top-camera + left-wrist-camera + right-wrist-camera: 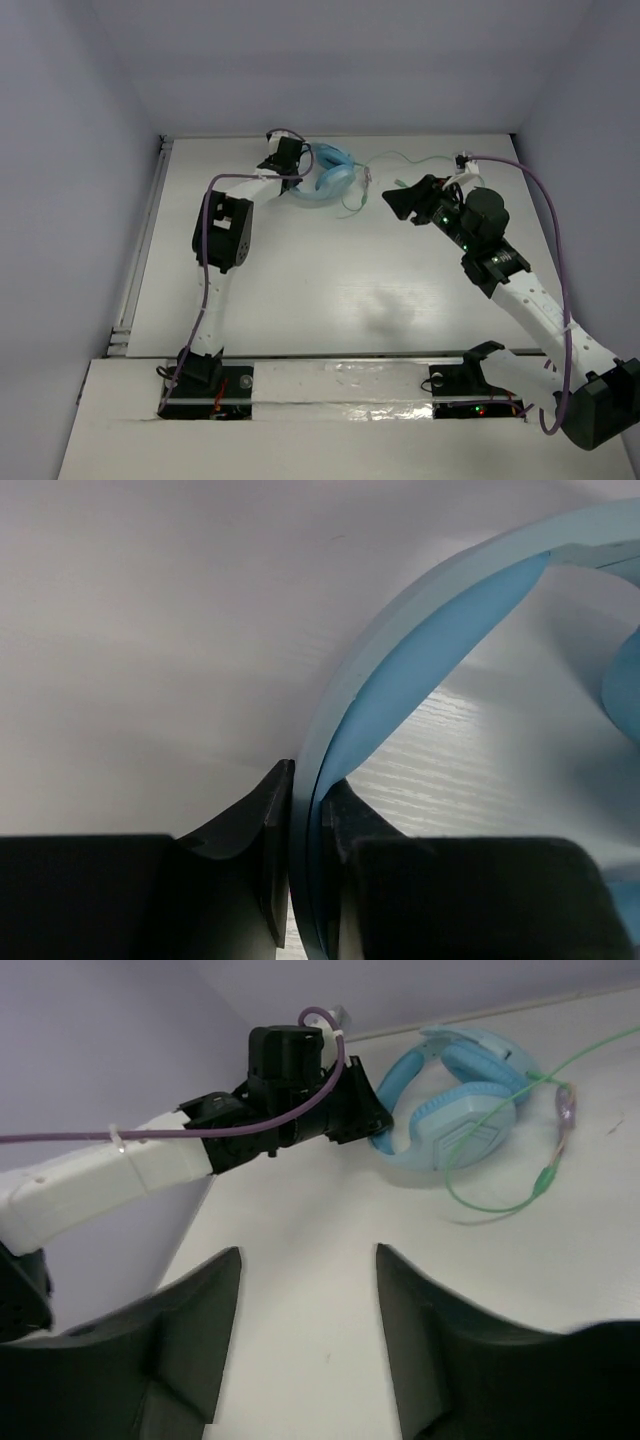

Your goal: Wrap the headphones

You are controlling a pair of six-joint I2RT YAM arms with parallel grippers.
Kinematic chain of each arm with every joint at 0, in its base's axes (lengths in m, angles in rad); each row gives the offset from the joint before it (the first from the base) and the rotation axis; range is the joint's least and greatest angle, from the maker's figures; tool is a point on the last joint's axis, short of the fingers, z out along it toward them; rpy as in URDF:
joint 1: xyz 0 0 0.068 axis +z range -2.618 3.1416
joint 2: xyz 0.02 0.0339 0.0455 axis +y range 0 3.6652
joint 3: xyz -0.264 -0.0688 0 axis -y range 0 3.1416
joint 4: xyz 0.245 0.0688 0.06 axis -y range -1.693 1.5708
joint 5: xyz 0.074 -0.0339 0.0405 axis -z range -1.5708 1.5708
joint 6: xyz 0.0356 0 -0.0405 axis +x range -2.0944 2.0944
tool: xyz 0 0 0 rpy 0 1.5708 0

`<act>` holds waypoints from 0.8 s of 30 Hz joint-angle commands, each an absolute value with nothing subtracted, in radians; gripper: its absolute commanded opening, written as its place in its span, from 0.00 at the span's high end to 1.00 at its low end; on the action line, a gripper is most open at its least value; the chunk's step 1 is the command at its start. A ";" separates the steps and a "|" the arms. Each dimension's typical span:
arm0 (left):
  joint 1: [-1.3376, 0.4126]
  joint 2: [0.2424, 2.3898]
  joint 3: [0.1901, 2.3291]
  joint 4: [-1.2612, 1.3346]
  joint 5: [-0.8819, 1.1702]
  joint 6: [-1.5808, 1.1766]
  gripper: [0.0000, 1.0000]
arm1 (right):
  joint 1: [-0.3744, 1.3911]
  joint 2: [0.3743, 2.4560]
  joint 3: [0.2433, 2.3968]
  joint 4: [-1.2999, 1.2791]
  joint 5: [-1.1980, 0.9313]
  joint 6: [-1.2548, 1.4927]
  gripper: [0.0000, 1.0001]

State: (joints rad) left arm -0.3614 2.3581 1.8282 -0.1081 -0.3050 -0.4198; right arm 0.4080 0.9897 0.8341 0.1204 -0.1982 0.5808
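**Headband pinched by the left fingers; right fingers open high above the cable**

The light blue over-ear headphones with padded cups (330,180) are seen lying on the white worktop (300,290). In the top view they are at about 12 o'clock, close to the far edge and a little left of centre. Their curved headband (400,680) is turned toward 9 o'clock.

There the headband is clamped by the left fingers (270,850). In the left wrist view the thin blue band is squeezed between the two black fingers, with bare worktop behind it.

A thin pale green cable (470,1203) is trailed from the cups toward 3 o'clock. It lies in loose curls on the worktop, and a small plug (548,1175) is carried on one loop.

The right fingers (190,1330) are placed at 3 o'clock of the headphones, high above the worktop, and are pointed toward them. They are about half open, and nothing is held between them. From above, the cable is seen running close past the right fingers. It is not touched.

A thick purple cable (200,1132) is routed along the left arm's white link.
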 commanded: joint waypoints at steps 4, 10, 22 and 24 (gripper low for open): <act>-0.365 2.104 1.749 -0.178 -0.246 -0.330 1.00 | 0.417 1.029 0.848 0.213 -0.224 0.517 1.00; -0.365 1.833 1.772 -0.365 -0.179 -0.230 1.00 | 0.417 1.199 0.998 0.216 -0.441 0.206 1.00; -0.304 1.652 2.062 -0.581 -0.077 -0.175 1.00 | 0.417 1.379 1.178 0.071 -0.352 0.028 0.27; -0.295 1.623 2.068 -0.575 -0.061 -0.182 1.00 | 0.384 1.323 1.120 0.176 -0.354 0.070 0.15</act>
